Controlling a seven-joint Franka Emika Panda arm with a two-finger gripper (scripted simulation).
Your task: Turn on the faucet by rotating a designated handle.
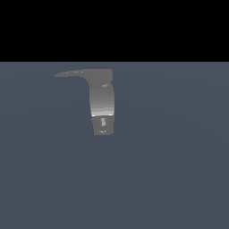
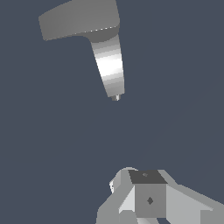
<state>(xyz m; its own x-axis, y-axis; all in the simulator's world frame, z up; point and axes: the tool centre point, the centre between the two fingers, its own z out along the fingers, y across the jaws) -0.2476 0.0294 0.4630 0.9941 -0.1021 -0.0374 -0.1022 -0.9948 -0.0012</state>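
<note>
Here: faucet (image 1: 102, 105) upright, handle (image 1: 71, 73) projecting toward exterior view's left; fingers (image 2: 146, 199) apart from it, state unclear.

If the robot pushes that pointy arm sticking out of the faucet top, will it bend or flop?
Probably not. The handle looks like rigid grey metal, so it likely swings stiffly around the faucet. Its thin, tapered tip could let fingers slip off.

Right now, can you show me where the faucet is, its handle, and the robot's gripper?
faucet (image 1: 103, 100): exterior view, on the upright column's middle.
handle (image 1: 71, 73): exterior view, on the thin flat arm pointing to that view's left.
gripper (image 2: 146, 199): wrist view, on the grey finger block; the exterior view does not show it.
</note>
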